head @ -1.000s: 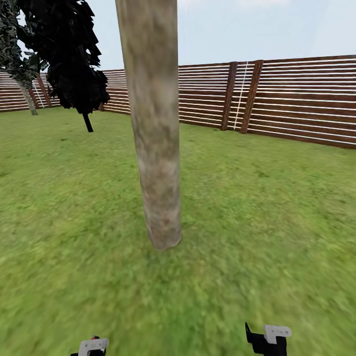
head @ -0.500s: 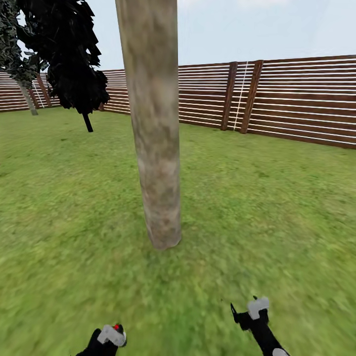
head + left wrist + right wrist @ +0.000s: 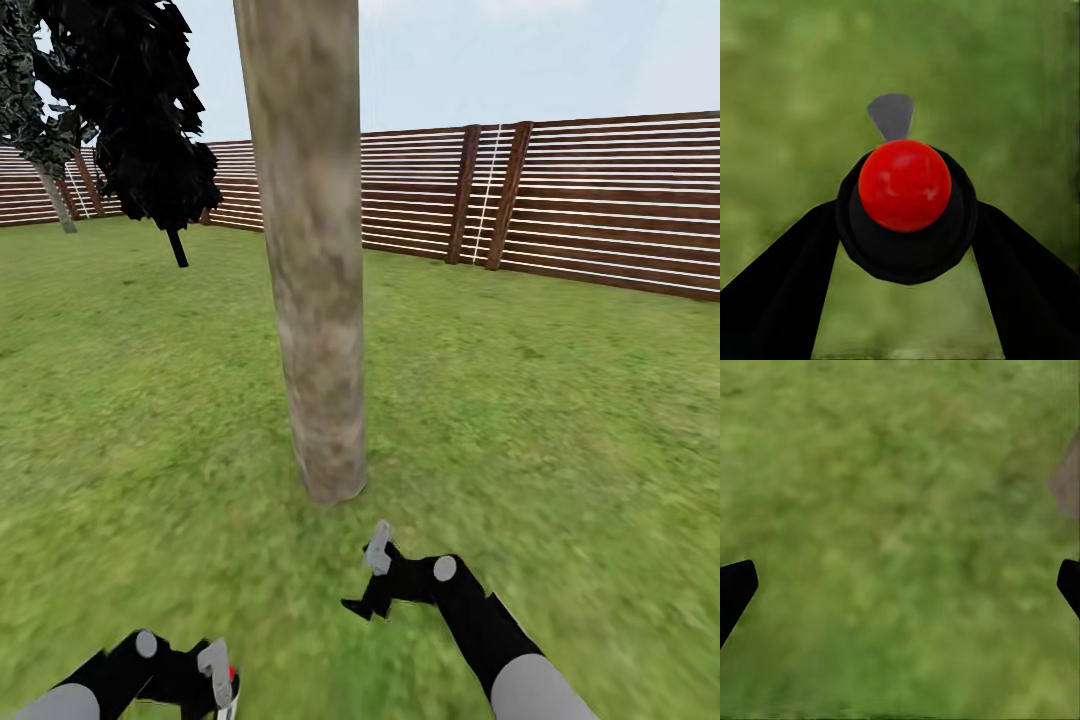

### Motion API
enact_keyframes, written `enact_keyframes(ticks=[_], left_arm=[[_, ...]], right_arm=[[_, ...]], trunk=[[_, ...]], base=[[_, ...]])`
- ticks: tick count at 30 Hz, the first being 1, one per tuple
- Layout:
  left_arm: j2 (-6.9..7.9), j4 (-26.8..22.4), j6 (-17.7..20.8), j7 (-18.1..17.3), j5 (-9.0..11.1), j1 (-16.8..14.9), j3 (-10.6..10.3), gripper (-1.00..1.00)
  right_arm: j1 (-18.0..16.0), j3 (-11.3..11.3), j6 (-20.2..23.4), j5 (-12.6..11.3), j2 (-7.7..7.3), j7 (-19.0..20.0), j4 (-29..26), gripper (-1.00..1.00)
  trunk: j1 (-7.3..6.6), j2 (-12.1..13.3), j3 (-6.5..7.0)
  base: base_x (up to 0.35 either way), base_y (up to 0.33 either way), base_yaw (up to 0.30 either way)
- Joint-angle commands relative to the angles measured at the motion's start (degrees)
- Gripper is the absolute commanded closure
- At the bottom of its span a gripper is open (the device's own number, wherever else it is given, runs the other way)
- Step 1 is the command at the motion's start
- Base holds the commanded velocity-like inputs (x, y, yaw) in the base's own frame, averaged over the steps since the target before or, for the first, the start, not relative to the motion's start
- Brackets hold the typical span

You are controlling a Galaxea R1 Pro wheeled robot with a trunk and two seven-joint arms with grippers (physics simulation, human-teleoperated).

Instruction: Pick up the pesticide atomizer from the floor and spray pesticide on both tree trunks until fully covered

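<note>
A thick beige-grey tree trunk (image 3: 315,300) rises from the grass floor (image 3: 560,430) straight ahead. A second tree (image 3: 57,200) with mottled green foliage stands far off at the left, by the fence. My left gripper (image 3: 216,678) is low at the left, shut on the pesticide atomizer (image 3: 904,185). The atomizer has a black round body, a red cap and a grey nozzle tip (image 3: 891,116). My right gripper (image 3: 367,580) hangs open just in front of the trunk's base, with only grass between its fingertips (image 3: 735,589). The trunk's base (image 3: 1066,484) shows at the edge of the right wrist view.
A narrow all-black tree (image 3: 140,110) stands at the back left. A brown slatted fence (image 3: 600,200) with slanted posts (image 3: 505,195) closes the lawn behind. Open grass lies on both sides of the trunk.
Both arms have come further into view. The right gripper has swung left and forward toward the trunk's base. The left gripper, with the atomizer, has shifted slightly and turned.
</note>
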Motion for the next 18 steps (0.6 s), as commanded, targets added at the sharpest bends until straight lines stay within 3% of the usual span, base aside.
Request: enact_keyframes(ticks=[1, 3, 7, 8, 12, 16, 18], left_arm=[[0.02, -0.01, 0.19, -2.19, -1.54, -0.79, 0.03, 1.0], [-0.01, -0.01, 0.27, -6.08, -3.15, -2.29, 0.03, 1.0], [-0.12, -2.75, -0.04, -11.99, -3.74, -3.91, 0.01, 1.0], [-0.18, -3.79, -0.07, -12.72, -3.76, -3.98, 0.01, 1.0], [-0.5, -5.41, -0.15, -15.63, -3.81, -4.05, 0.0, 1.0], [-0.97, -5.61, -0.18, -15.95, -3.74, -4.05, 0.03, 1.0], [-1.37, -6.67, -0.19, -15.98, -3.65, -4.05, 0.06, 1.0]], right_arm=[[-0.59, 1.44, 1.29, 0.05, 0.01, 2.75, -0.23, -1.0], [-2.0, 4.3, 2.33, 0.13, 0.03, 7.56, -0.4, -1.0], [-6.07, 9.88, 4.29, 0.25, 0.07, 16.45, -0.4, -1.0], [-6.65, 10.89, 6.22, 0.23, 0.09, 17.45, -0.5, 1.0], [-7.41, 12.12, 10.7, 0.21, 0.12, 18.53, -0.74, 1.0], [-7.74, 12.25, 11.36, 0.26, 0.12, 19.48, -3.08, 1.0], [-8.73, 12.27, 14.08, 0.25, 0.16, 19.91, -3.53, 1.0]], trunk=[[0.0, 0.0, -0.01], [0.0, 0.0, -0.01], [0.0, 0.0, -0.01], [0.0, 0.0, -0.01], [0.0, 0.0, -0.01], [0.0, 0.0, -0.01], [0.0, 0.0, -0.01]], base=[[0.0, 0.0, 0.0], [0.0, 0.0, 0.0], [0.0, 0.0, 0.0], [0.0, 0.0, 0.0], [0.0, 0.0, 0.0], [0.0, 0.0, 0.0], [0.0, 0.0, 0.0]])
